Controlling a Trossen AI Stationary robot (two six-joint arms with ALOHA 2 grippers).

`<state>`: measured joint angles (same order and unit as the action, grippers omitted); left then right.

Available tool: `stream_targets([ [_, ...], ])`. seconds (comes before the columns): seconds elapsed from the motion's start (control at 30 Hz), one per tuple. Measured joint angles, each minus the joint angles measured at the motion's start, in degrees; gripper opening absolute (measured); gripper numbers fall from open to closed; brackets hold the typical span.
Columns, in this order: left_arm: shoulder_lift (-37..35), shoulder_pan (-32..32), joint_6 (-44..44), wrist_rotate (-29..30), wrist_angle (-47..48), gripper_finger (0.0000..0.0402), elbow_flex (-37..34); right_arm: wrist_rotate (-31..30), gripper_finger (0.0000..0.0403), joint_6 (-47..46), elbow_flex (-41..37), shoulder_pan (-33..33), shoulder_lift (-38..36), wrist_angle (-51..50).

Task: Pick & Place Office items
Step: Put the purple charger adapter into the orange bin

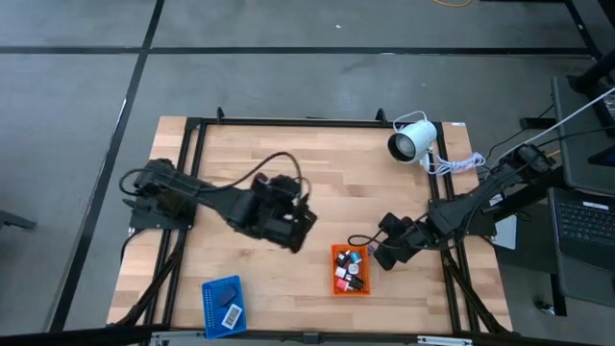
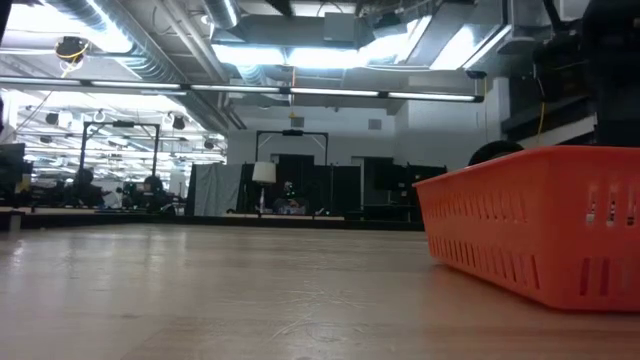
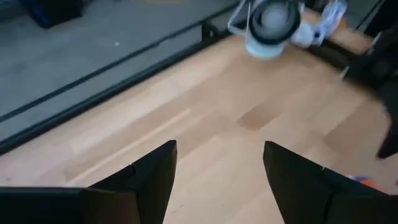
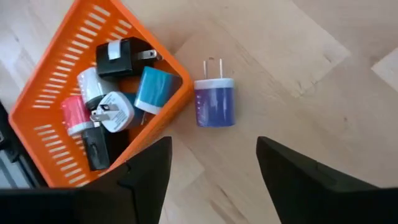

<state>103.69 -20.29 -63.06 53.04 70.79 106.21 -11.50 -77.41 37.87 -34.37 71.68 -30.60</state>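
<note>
Purple plug charger [image 4: 215, 102] is lying on the bare counter [image 1: 336, 192] just outside the orange tray [image 4: 46, 93], close to its corner, prongs pointing away from the right fingers. Right gripper [image 4: 211, 180] hangs above it with fingers spread and nothing between them; in the high view it sits at the tray's right side [image 1: 384, 252]. Main risk: the charger counts as unplaced (it's outside, not in the tray with the black, teal, red and white chargers [image 4: 112, 109]). A regrasp this close to the tray wall could clip the rim with one finger and shove the tray or tip it. The charger is small and smooth, so an off-centre pinch may spin or squirt it away. Left gripper [image 3: 217, 180] hovers mid-counter, fingers spread and empty, well apart from the tray; blue tray [image 1: 223, 305] at the near left edge holds a few flat items. Collision between the arms looks unlikely.
</note>
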Motion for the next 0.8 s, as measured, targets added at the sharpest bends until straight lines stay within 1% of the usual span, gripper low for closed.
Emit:
stream_targets([
  [0.1,-2.2,-2.9,-2.6,2.7,2.2,0.0235,0.0,-1.0,0.0240,-0.2,-0.5,-0.5,0.0,0.4],
  [0.27,-4.7,-6.8,-3.5,2.8,2.6,0.0235,0.1,-3.0,0.0241,-3.7,-3.3,-0.5,0.1,1.0],
  [0.37,-4.7,-8.7,-5.1,2.0,3.6,0.0235,0.1,-4.3,0.0241,-6.1,-5.1,-0.5,0.2,2.1],
  [0.5,-4.7,-10.7,-8.3,0.3,5.9,0.0235,0.1,-4.7,0.0241,-6.2,-6.2,-0.2,0.2,6.3],
  [0.63,-4.4,-12.8,-12.2,0.4,8.6,0.0235,0.1,-5.5,0.0241,-4.9,-6.2,0.0,0.2,8.3],
  [0.8,-4.2,-15.8,-19.6,1.3,12.0,0.0235,0.1,-5.0,0.0241,-4.1,-6.2,0.0,1.5,8.4],
])
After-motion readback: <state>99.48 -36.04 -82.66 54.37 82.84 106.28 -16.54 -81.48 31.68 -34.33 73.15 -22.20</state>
